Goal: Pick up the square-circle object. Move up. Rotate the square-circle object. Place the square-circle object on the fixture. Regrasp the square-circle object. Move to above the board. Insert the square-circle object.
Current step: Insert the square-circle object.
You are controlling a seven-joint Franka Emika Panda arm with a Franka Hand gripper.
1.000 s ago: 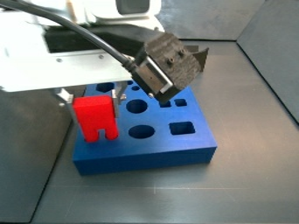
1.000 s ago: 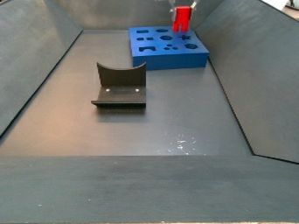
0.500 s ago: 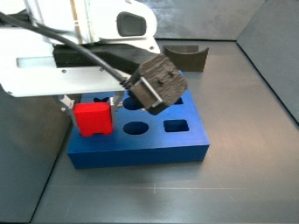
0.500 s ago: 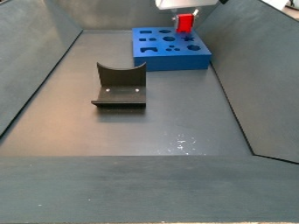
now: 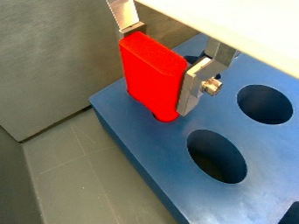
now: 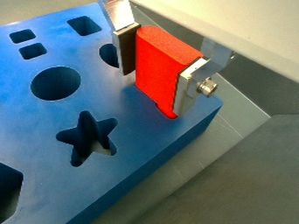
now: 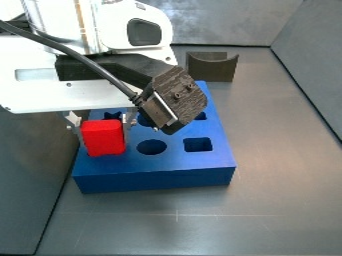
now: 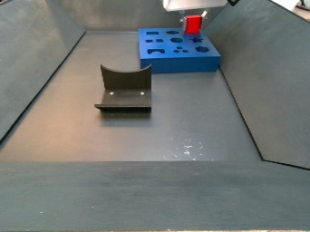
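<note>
Holes of many shapes pierce the board (image 7: 187,165), and the square-circle object (image 7: 103,137) stands at one of them, near the slab's corner, with its lower end down at the blue surface; both wrist views show the red block (image 5: 152,74) upright with its rounded foot meeting the top of the board (image 5: 233,197), though how deep it sits in the opening cannot be told. The gripper (image 5: 163,52) pinches the square-circle object (image 6: 163,70) between its two silver fingers (image 6: 121,42), one plate flat against each side of the block. In a wrist view, two round holes lie open beside the block, and neither holds anything. In a wrist view, a star-shaped hole (image 6: 86,136), a round hole and small square holes are open on the board (image 6: 70,188). In a side view the board lies on the grey floor with the gripper (image 7: 104,120) over its corner at about 9 o'clock, and the fixture (image 7: 214,65) stands well apart beyond it at about 1 o'clock. In a side view the fixture (image 8: 122,89) sits near the middle of the floor with its curved dip bare, while the board (image 8: 182,54) lies at about 12 o'clock with the red block (image 8: 191,24) at its far side under the gripper (image 8: 191,13).
</note>
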